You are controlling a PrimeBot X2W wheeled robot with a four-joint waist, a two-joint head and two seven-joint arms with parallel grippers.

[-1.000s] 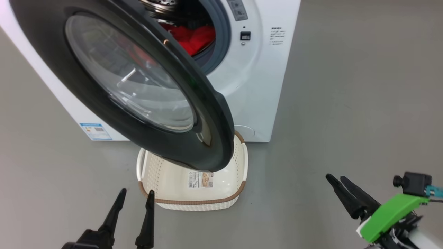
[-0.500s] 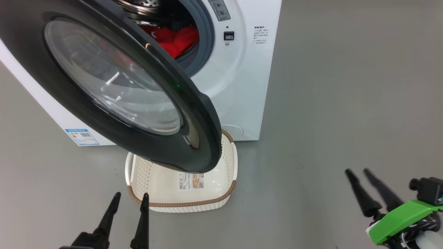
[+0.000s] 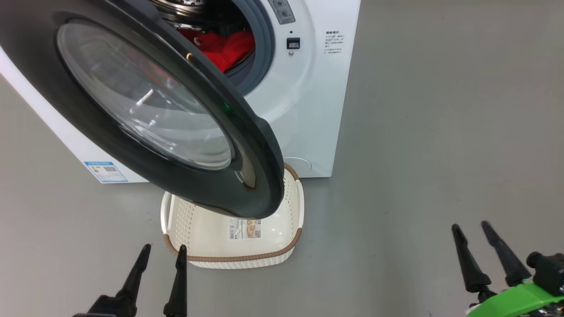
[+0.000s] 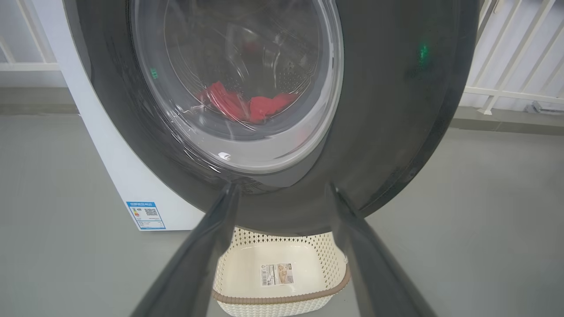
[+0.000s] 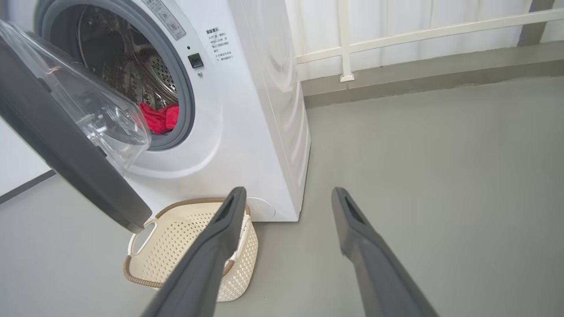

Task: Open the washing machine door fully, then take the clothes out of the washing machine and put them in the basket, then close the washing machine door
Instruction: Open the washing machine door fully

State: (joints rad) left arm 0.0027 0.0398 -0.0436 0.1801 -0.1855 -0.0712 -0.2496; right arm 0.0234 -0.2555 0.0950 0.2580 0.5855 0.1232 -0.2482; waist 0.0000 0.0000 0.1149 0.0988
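Grey floor [image 3: 418, 132] holds the spread, empty left gripper [image 3: 163, 247], the washing machine door [image 3: 246, 145] partly open over the basket [image 3: 246, 256], the clothes [image 3: 224, 46] inside the washing machine [image 3: 308, 110], and the spread right gripper [image 3: 470, 225]; reaching in now could knock that door.

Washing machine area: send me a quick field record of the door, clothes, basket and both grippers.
basket: on floor, empty, paper label on bottom
washing machine door: open, swung out above basket
clothes: red, inside the drum
left gripper: open, empty, facing the door
right gripper: open, empty, over floor
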